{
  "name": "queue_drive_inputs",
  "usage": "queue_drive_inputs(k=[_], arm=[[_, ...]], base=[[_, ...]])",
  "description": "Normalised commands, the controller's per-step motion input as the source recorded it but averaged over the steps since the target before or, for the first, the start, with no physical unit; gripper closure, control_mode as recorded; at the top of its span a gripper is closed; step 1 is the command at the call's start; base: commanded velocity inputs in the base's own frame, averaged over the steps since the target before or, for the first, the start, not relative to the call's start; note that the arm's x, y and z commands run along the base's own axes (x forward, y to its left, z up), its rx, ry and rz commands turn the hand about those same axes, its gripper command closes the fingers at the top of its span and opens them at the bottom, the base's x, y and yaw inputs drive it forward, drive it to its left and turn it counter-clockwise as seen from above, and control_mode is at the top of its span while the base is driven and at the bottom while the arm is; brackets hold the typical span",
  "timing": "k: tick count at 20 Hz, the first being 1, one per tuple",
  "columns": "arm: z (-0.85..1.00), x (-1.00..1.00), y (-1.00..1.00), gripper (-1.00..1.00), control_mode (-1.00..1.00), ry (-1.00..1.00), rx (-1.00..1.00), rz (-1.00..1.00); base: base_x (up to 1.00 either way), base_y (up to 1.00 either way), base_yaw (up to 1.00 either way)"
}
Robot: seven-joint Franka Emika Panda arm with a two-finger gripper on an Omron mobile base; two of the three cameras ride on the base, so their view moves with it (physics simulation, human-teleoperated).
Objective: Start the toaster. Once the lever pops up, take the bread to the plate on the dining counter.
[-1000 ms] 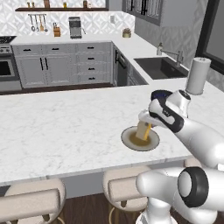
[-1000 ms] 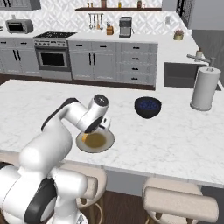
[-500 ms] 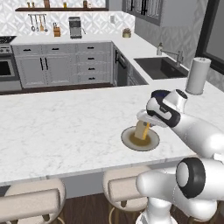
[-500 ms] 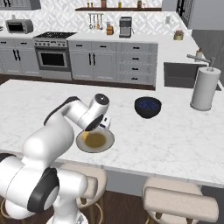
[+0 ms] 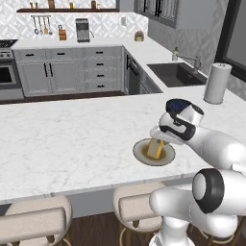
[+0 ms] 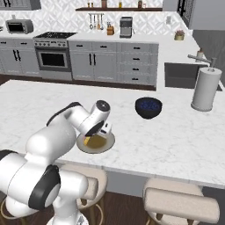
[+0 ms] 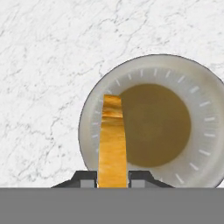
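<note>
While two padded stools (image 5: 36,223) stood nearest below the dining counter (image 5: 67,144), the gripper (image 7: 113,178) was clamped on one bread (image 7: 112,142) slice, held edge-on directly over the single plate (image 7: 197,131) on that slab. One dark blue bowl (image 6: 148,107) sat just beyond the plate, one paper towel roll (image 6: 205,89) farther right, and one sink (image 5: 177,74) behind.

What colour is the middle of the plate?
Brownish-tan, with a paler grey rim; the plate shows best in the hand view.
</note>
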Motion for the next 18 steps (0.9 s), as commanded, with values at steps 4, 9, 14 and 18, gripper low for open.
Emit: queue_drive_inputs(k=[4,9,14,18], arm=[[-0.17,0.05,0.0,1.0,-1.0,0.0,0.0,0.0],[-0.07,0.15,0.0,1.0,-1.0,0.0,0.0,0.0],[-0.06,0.02,0.0,-1.0,-1.0,0.0,0.0,0.0],[0.0,0.0,-0.01,-1.0,-1.0,0.0,0.0,0.0]], base=[[0.0,0.0,0.0],[0.0,0.0,0.0],[0.0,0.0,0.0],[0.0,0.0,0.0]])
